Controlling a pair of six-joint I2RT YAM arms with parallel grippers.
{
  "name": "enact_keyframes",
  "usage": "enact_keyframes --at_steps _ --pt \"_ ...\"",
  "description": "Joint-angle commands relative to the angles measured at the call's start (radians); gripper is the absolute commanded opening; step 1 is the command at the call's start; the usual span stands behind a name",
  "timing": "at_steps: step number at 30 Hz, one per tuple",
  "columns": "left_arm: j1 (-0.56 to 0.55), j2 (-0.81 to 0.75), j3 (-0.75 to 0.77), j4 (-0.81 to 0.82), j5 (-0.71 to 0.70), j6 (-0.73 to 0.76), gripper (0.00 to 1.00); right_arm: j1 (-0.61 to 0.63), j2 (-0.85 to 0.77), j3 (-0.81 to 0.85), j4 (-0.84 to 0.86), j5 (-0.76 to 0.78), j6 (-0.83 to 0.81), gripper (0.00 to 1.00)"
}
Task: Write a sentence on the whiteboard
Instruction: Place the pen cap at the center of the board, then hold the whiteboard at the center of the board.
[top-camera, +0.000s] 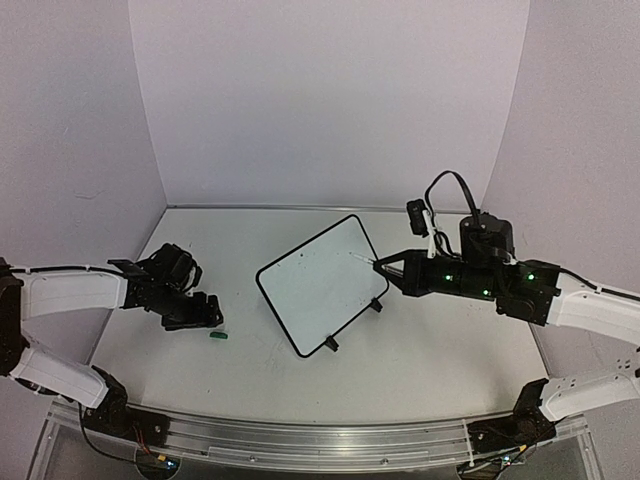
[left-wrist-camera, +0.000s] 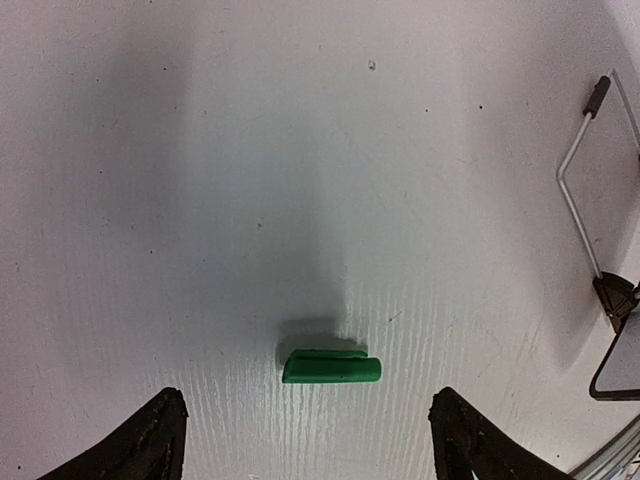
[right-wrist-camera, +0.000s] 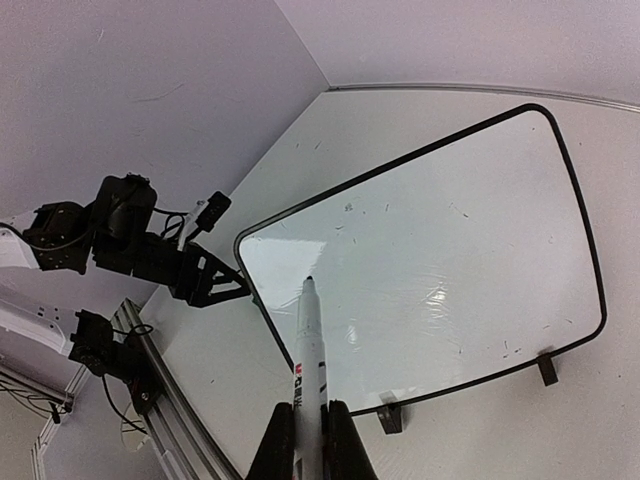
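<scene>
Fingers of the right gripper (right-wrist-camera: 308, 410) pinch the barrel of a marker (right-wrist-camera: 310, 345), which projects forward past the fingertips with its tip uncapped. The whiteboard (right-wrist-camera: 430, 260) lies directly ahead of these fingers, propped at a slant on two small black feet (right-wrist-camera: 390, 418) and a wire stand behind. The marker tip sits over the writing surface, close to the corner nearest the fingertips. Whether the tip touches the surface cannot be told.

Fingers of the left gripper (left-wrist-camera: 307, 395) are spread wide and hold nothing. A green cap (left-wrist-camera: 332, 368) lies on the table (left-wrist-camera: 200, 150) just ahead of them, between the two fingertips. The whiteboard is well off to their right, and only one foot, a corner and part of the wire stand show in the left wrist view.

Handling notes, by judgement:
- The board looks thin, light and stiff, with a glossy, slippery face.
- Standing on its feet and a wire stand, it is likely to slide or rock under pen pressure, so apply light strokes.
- If bracing is needed, grip the black frame (top-camera: 278, 312) at an edge away from the writing area, not the face.
</scene>
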Motion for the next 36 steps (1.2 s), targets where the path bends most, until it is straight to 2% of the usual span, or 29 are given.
enact_keyframes --at_steps 1,6,9,14,19,22,32,36 --pt "0.001 -0.08 0.055 -0.006 -0.031 0.02 0.85 0.002 0.015 0.049 0.01 -0.048 -0.024 0.0" --pt "0.005 -0.226 0.115 -0.045 -0.066 0.047 0.89 0.013 0.044 0.073 0.01 -0.141 -0.054 0.0" --pt "0.013 -0.252 0.193 -0.079 0.022 0.113 0.9 0.017 0.065 0.083 0.014 -0.2 -0.056 0.0" --pt "0.019 -0.218 0.31 -0.08 0.288 0.258 0.9 0.016 0.113 0.098 0.034 -0.244 -0.05 0.0" --pt "0.023 -0.135 0.367 -0.035 0.643 0.334 0.91 -0.021 0.14 0.081 0.127 -0.348 -0.038 0.0" --pt "0.025 -0.073 0.395 -0.025 0.756 0.351 0.91 -0.054 0.146 0.07 0.164 -0.394 -0.025 0.0" --pt "0.048 0.044 0.422 -0.021 0.696 0.362 0.86 -0.082 0.145 0.052 0.194 -0.421 -0.014 0.0" --pt "0.048 0.102 0.445 -0.026 0.69 0.381 0.77 -0.082 0.163 0.063 0.193 -0.441 -0.02 0.0"
